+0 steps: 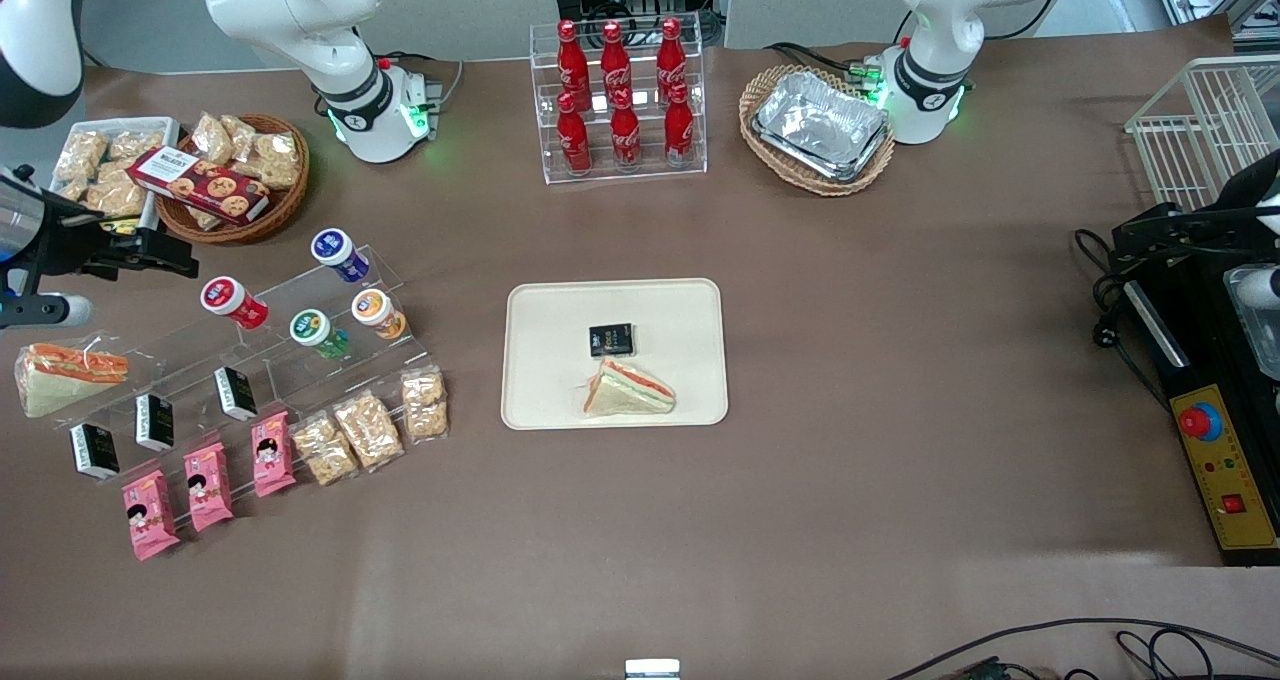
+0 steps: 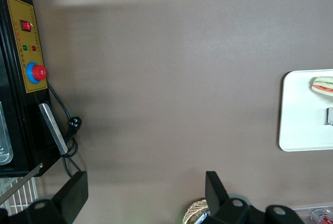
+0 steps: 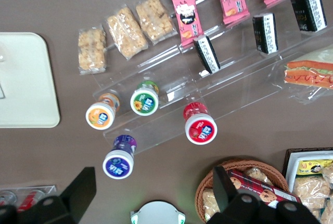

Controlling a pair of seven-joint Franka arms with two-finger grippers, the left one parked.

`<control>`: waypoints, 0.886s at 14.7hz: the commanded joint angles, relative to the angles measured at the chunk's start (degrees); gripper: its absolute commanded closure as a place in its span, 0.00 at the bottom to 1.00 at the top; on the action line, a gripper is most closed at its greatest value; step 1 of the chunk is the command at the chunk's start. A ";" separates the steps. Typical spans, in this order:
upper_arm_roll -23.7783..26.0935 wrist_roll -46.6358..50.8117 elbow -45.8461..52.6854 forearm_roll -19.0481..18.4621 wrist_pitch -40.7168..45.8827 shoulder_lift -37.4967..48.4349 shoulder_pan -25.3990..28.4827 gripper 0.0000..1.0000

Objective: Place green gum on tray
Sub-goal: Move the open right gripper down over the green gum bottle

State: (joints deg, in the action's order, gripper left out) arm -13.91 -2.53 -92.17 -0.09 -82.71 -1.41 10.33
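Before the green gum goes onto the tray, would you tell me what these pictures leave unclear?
- Green gum: label print too small in the front and right wrist views.
- Tray: cut off by the edge in both wrist views.
- Gripper: fingers wide open and empty above the display; front view crops the arm.
- Black packet on the tray: print too small.

My gripper hangs open above the working arm's end of the table. The green-bodied, white-lidded gum bottle sits on the clear acrylic stepped rack, beside the orange-bodied bottle. The cream rectangular tray carries a wrapped triangular sandwich.
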 commanded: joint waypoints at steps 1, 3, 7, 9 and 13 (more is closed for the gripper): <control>0.46 -1.07 -13.34 -0.26 -8.39 7.80 0.21 0.00; 0.64 -1.16 -22.14 -0.53 -16.21 12.12 0.65 0.00; 0.81 -1.16 -28.05 -0.70 -23.70 11.44 1.97 0.00; 0.99 -1.16 -31.48 -1.23 -28.79 10.65 2.06 0.00; 1.08 -1.16 -38.07 -2.80 -36.79 9.85 3.02 0.00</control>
State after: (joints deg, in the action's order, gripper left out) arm -12.88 -3.49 -125.04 -1.01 -113.32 7.75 12.30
